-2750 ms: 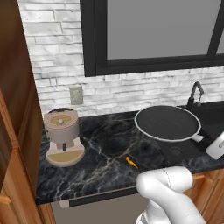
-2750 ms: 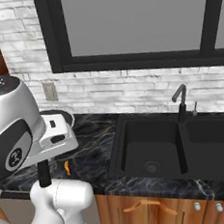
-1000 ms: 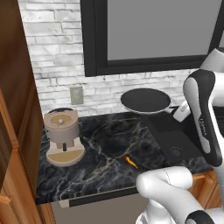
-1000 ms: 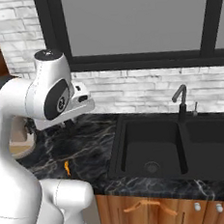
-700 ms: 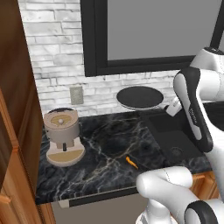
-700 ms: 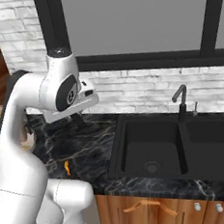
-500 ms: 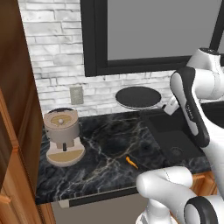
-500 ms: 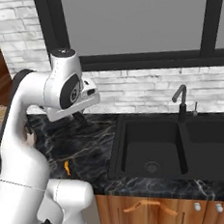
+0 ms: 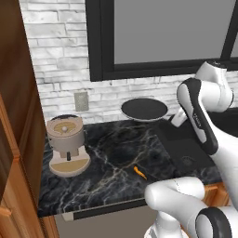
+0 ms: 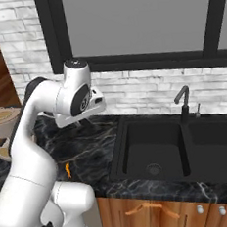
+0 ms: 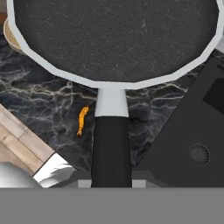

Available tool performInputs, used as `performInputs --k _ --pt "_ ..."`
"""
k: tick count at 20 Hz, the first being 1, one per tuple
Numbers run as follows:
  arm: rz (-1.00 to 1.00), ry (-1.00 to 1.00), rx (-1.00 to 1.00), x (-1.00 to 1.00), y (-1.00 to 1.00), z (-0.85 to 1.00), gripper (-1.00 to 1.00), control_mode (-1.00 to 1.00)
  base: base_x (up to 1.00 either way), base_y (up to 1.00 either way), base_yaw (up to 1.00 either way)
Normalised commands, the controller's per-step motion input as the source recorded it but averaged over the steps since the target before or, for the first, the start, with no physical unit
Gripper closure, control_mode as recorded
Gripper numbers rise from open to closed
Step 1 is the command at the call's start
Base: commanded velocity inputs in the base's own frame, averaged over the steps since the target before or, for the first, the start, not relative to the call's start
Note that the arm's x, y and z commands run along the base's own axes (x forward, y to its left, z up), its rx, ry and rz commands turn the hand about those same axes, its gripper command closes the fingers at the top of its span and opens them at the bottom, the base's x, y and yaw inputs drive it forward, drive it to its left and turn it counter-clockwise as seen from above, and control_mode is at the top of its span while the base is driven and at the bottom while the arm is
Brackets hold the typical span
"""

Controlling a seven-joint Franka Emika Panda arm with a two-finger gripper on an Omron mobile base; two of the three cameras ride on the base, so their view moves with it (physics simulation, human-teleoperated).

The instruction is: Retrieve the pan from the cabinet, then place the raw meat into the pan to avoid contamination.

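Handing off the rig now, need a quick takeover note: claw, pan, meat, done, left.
Claw: shut on the pan handle, pan held in the air over the counter, near the back wall, left of the sink.
Meat: lying on the counter near the front edge, untouched.
Done: pan is out and in hand.
Left: set the pan down on the counter, release, pick up the meat, put it in the pan.

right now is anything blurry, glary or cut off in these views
Left base view: even flat light, no glare; the pan is sharp and casts no clear shadow. Right base view: the arm hides the pan; the raw meat is small but crisp. Hand view: the pan's far rim is cropped, and the sink is nearly featureless black.
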Motion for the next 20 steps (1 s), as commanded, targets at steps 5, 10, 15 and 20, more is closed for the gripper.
performInputs --k 5,10,15,20 --pt "0.04 0.00 0.00 0.46 0.00 -0.57 1.00 -1.00 0.00 0.00 0.00" --pt "0.03 0.00 -0.01 0.43 -0.01 -0.64 1.00 -1.00 0.00 0.00 0.00" --pt "0.02 0.00 -0.04 0.29 0.00 -0.74 1.00 -1.00 0.00 0.00 0.00" --pt "0.03 0.00 -0.06 0.18 0.00 -0.70 1.00 -1.00 0.00 0.00 0.00"
